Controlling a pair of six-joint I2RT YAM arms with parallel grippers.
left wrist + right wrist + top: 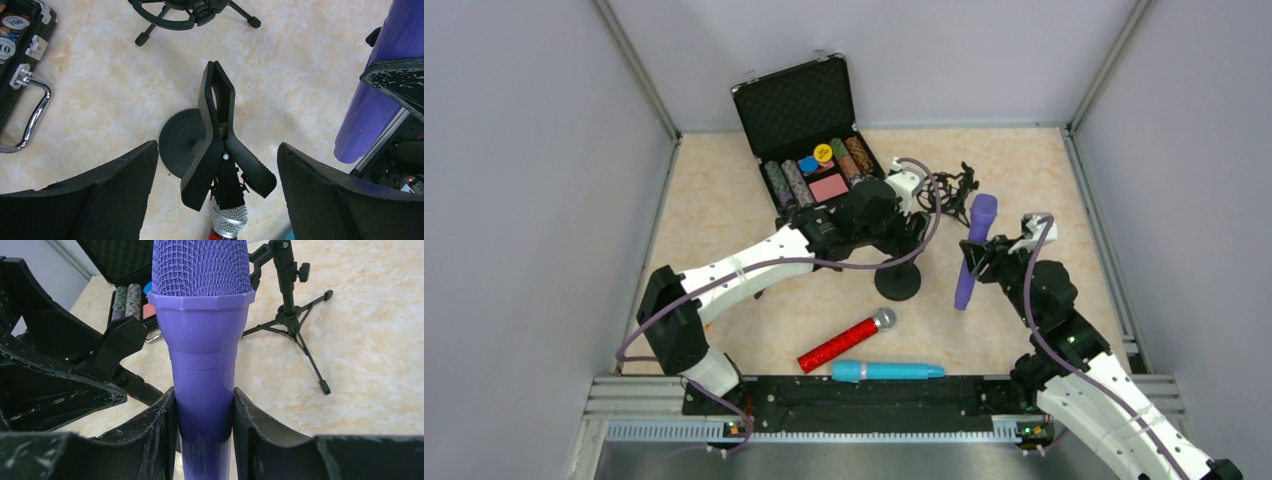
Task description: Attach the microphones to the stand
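Right gripper (204,412) around half-hidden purple microphone (201,340)

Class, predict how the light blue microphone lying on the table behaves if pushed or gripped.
Lying on its side, the round light blue microphone would probably roll. Its smooth plastic-looking body may slip when gripped. It looks stiff, unlikely to bend.

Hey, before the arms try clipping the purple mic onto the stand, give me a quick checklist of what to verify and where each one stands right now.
1. Right gripper gripping purple microphone: ok, fingers press both sides.
2. Left gripper straddling the clip handles: ok, open, not squeezing.
3. Clip mouth open: not ok, tips meet.
4. Microphone lined up with clip: not ok, off to its side.
5. Red microphone clear of stand base: cannot tell, head lies close.
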